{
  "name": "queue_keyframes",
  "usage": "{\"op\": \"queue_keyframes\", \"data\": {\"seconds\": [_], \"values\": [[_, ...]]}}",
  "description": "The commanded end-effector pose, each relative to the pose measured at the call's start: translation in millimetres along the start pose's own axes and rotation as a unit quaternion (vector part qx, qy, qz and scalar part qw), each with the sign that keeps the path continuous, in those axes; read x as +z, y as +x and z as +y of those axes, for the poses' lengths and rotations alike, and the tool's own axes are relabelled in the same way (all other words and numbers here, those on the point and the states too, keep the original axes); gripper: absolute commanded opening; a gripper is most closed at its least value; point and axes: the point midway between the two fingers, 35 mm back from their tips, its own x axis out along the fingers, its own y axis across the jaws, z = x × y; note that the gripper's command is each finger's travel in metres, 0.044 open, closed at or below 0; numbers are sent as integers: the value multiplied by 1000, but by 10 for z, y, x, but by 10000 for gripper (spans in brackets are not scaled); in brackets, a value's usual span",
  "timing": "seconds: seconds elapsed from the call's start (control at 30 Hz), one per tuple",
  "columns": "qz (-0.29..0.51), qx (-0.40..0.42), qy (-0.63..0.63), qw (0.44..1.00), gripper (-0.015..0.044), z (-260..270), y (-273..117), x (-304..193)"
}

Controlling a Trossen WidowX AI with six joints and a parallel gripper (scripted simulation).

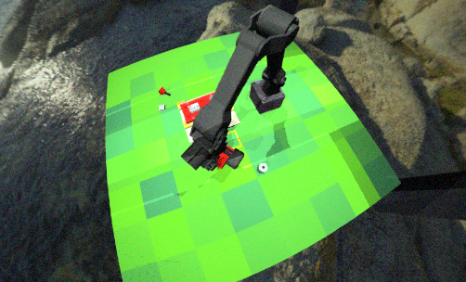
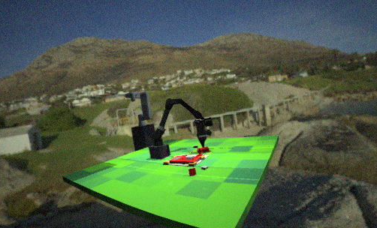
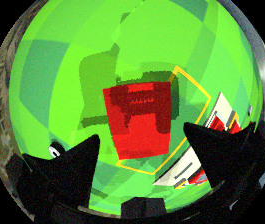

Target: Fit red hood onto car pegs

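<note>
The red hood lies on the table, partly over a yellow outline; its corner holes cannot be made out. My gripper is open and empty, pointing down above the hood. In the wrist view its fingers stand wide, one on either side of the hood, not touching it. The red chassis sits in the jig beside the hood, with the grey engine block on its deck. The arm hides part of the chassis in the top view; the pegs are too small to tell.
A white ring with a dark centre lies on the hood's other side. A small red piece and a small grey block lie beyond the chassis. The yellow outline runs between hood and jig.
</note>
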Motion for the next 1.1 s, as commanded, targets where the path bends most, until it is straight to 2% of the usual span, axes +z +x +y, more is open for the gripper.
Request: {"op": "queue_keyframes", "data": {"seconds": [0.0, 1.07], "values": [[2, -1, 2, 1000, 440, -1, 36, -17], [2, -1, 2, 1000, 440, -3, 201, -23]]}}
